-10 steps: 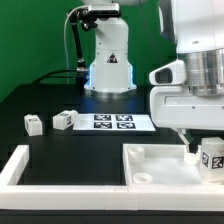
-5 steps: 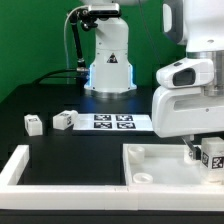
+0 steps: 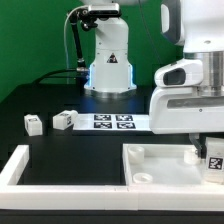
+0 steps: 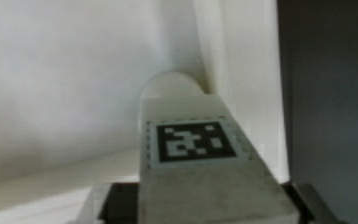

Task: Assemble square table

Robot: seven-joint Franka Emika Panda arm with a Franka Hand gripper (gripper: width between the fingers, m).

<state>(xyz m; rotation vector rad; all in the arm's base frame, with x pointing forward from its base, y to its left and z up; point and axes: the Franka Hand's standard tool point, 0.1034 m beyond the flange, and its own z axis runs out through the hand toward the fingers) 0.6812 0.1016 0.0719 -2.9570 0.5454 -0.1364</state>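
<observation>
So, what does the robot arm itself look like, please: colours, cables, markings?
White arm with rounded glossy housings. Its base bears a black triangle sticker and a blue glowing ring; black cables loop beside it. The fingers look dark.

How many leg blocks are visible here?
3. Two leg blocks lie on the black table at the exterior view's left; a third leg block sits between the gripper's fingers at the square table. More may hide behind the arm.
</observation>
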